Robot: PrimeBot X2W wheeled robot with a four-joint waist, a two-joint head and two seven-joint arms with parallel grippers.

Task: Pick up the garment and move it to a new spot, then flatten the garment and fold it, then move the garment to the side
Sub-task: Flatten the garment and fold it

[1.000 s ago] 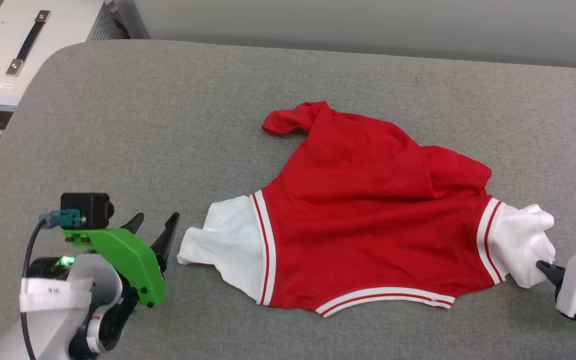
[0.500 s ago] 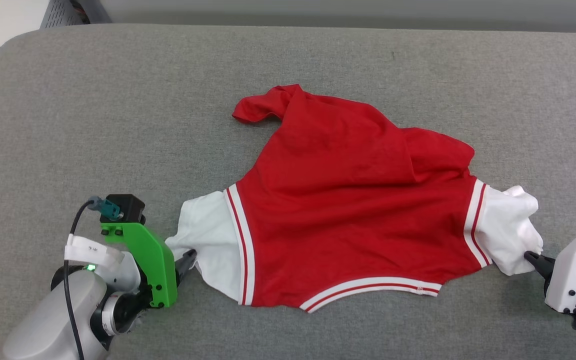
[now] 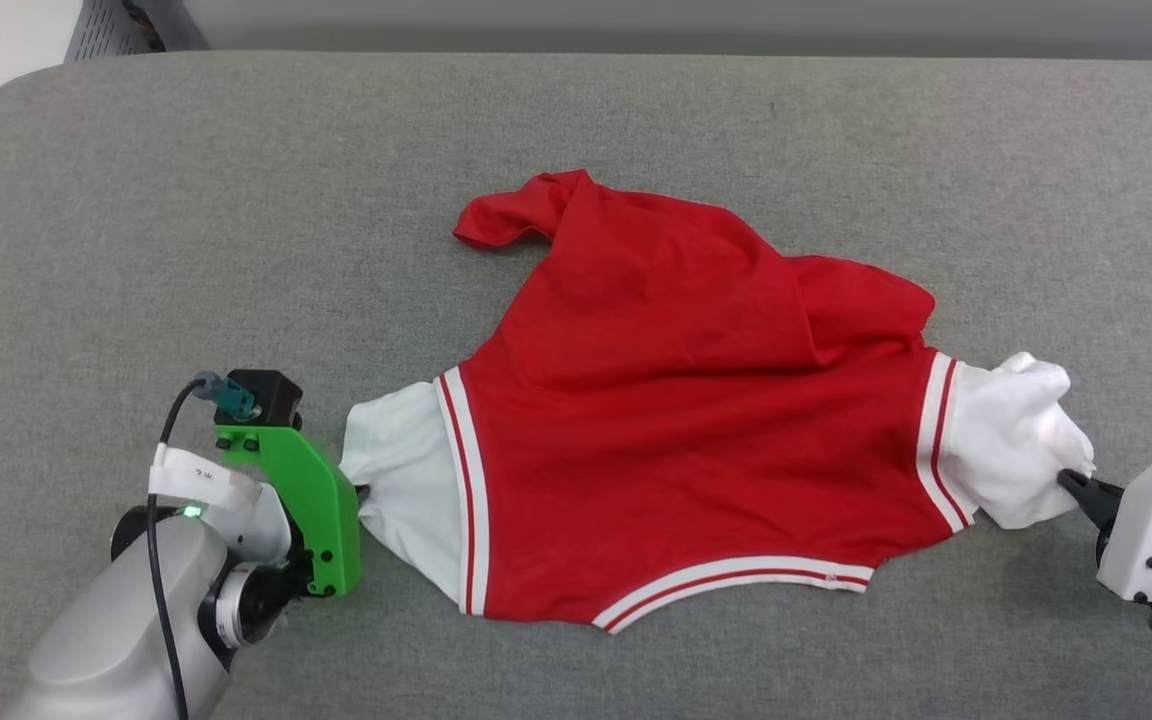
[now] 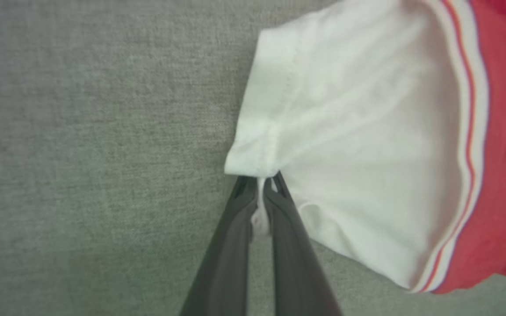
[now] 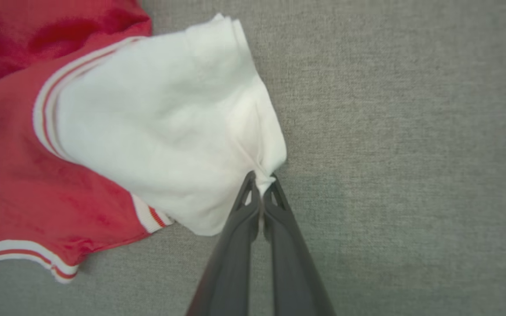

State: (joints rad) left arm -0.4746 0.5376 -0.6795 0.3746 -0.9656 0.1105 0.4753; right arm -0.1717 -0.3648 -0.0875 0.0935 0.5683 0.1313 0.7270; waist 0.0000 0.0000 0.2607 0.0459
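The garment (image 3: 676,440) lies plain red side up, mid-way across the grey padded surface (image 3: 236,200) — one shirt, two white sleeves (image 3: 401,470), two grippers. The left gripper (image 4: 259,184) is pinched tight on one sleeve's cuff corner, the right gripper (image 5: 259,182) likewise on the other. Flattening looks barely begun (the far side is bunched and twisted) — folding and moving aside remain.

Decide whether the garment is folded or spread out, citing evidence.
Spread out, not folded: the garment lies open on the grey surface, white sleeves out to either side, far edge rumpled.
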